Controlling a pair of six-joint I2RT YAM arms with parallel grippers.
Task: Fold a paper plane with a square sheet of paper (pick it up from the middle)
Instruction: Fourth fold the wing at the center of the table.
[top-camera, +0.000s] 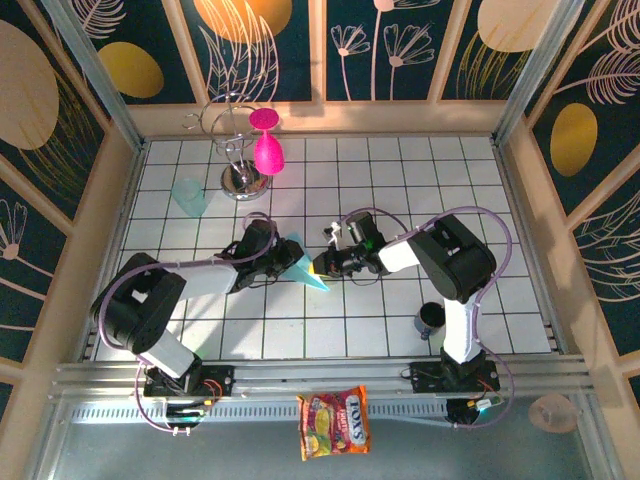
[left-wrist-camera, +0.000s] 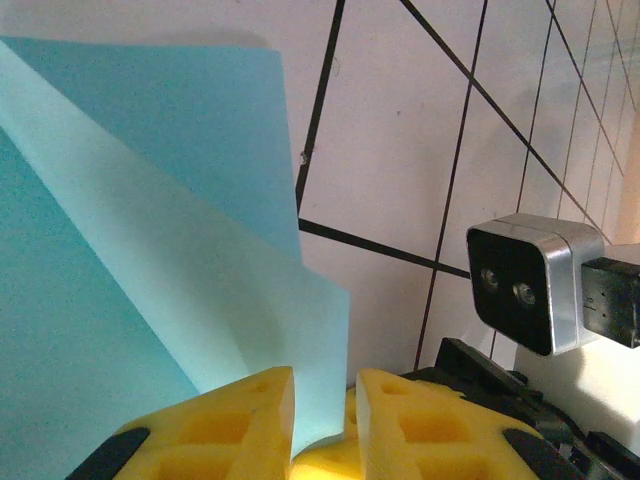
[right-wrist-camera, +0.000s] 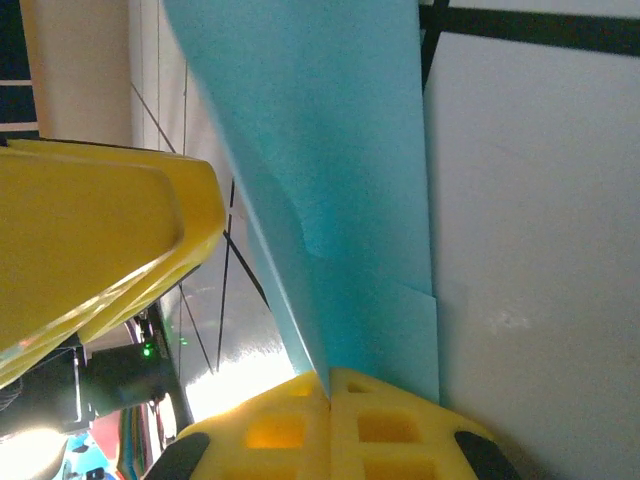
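Creased light-blue square paper sheet (top-camera: 308, 268) above white gridded worktop (top-camera: 400, 180), pinched by pressed-together right fingers (right-wrist-camera: 390, 430) at 3 o'clock, straddled by slightly spread left fingers (left-wrist-camera: 230, 420) at 9 o'clock.

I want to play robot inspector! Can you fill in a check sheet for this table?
Surface: white grid table, black lines.
Job's things: blue paper, folded, one pointed end, between the two grippers.
Clutter: pink goblet on a wire rack; pale teal cup; dark cup; sweets bag by the near edge.
Grippers: left gripper slightly apart, paper edge between its fingers; right gripper shut on the paper.
Cables: purple cables loop along both arms.
Surroundings: dark flower-patterned walls, wooden frame.
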